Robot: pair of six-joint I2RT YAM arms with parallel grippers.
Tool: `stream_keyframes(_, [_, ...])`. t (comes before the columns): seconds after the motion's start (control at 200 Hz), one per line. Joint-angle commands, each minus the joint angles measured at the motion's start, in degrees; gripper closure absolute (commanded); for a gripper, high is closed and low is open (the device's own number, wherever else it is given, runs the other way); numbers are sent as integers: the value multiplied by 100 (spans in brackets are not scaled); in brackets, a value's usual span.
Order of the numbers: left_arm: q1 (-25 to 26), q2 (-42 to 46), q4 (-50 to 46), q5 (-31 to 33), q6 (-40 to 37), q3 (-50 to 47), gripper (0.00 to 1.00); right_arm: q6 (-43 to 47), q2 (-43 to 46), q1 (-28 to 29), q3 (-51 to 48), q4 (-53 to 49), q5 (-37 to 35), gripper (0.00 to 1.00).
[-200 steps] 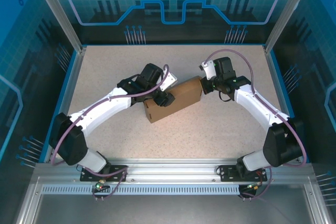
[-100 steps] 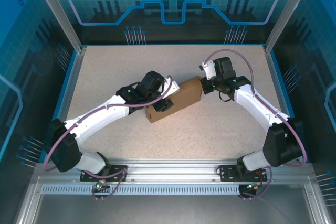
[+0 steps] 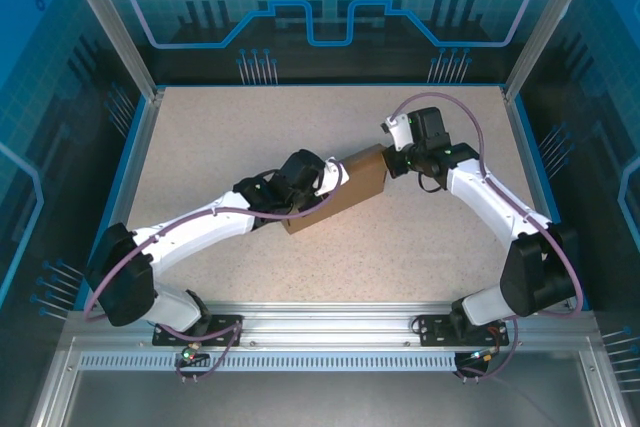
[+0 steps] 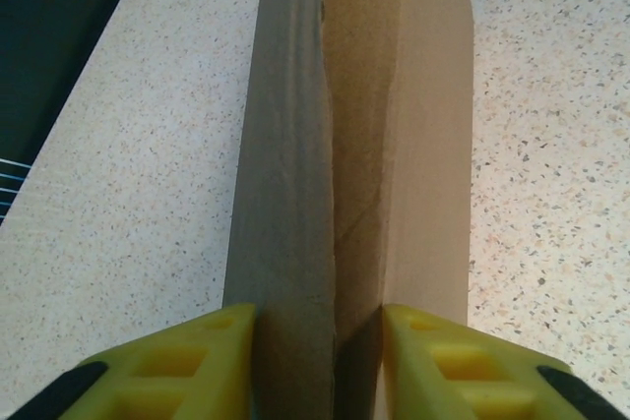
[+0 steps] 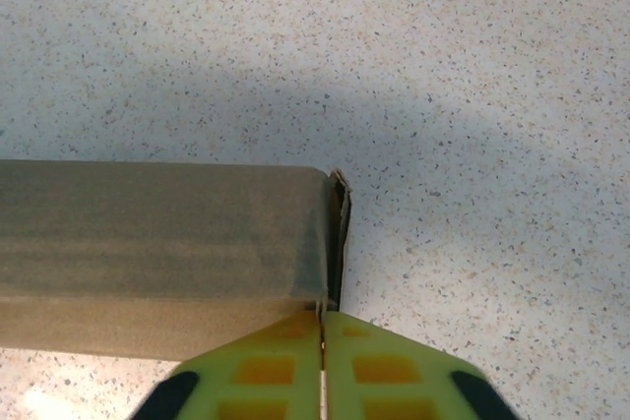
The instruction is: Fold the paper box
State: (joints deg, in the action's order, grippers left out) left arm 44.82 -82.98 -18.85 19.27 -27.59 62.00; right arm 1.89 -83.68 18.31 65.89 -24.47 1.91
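Grip: right hand (image 5: 322,327) clamps paper box (image 3: 358,179), left hand still closing.

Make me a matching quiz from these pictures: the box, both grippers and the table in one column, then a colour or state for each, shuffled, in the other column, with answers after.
Column one:
1. box
2. left gripper
3. right gripper
4. table

Column two:
A. speckled beige
B. fingers pressed together at a box corner
C. plain brown
D. fingers partly open over the box, still closing

Pairs: 1-C, 2-D, 3-B, 4-A
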Motion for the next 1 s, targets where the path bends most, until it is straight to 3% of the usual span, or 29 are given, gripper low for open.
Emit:
stream_keyframes(0.0, [43,-139,-200,82,-80,-300,67,-31,85,-38,212,-445,336,81])
stream_keyframes(0.2, [44,-137,-207,17,-3,-381,69,-45,493,-88,277,-768,522,65])
stream_keyframes(0.375, [41,-43,-143,-29,-9,-490,72,-319,258,-545,681,-752,1513,54])
stream_keyframes(0.555, [40,45,-88,-99,0,-517,72,-465,-641,-781,1243,-689,2214,51])
stream_keyframes(0.71, [37,71,-72,-131,7,-491,72,-450,-1093,-797,1425,-668,2249,51])
stream_keyframes(0.995, [31,168,32,-193,163,-491,69,-456,-1036,-864,520,-336,1975,57])
